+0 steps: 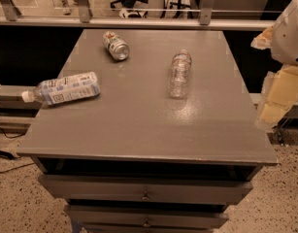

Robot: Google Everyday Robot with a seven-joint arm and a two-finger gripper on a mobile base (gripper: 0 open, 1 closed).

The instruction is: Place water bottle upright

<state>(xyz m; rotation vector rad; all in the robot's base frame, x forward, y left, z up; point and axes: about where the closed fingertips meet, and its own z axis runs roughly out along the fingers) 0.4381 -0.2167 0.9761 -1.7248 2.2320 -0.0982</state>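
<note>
The water bottle (180,74), small, clear and ribbed with a white-and-red band near its neck, lies on its side right of the middle of the grey table top (139,125). Its cap points toward the far edge. My gripper (277,101) hangs off the table's right edge, beside and to the right of the bottle and well apart from it, with the white arm above it.
A larger bottle with a white-blue label (66,89) lies on its side at the table's left edge, cap overhanging. A metal can (115,45) lies on its side at the back left. Drawers (146,191) sit below the top. A railing (139,21) runs behind.
</note>
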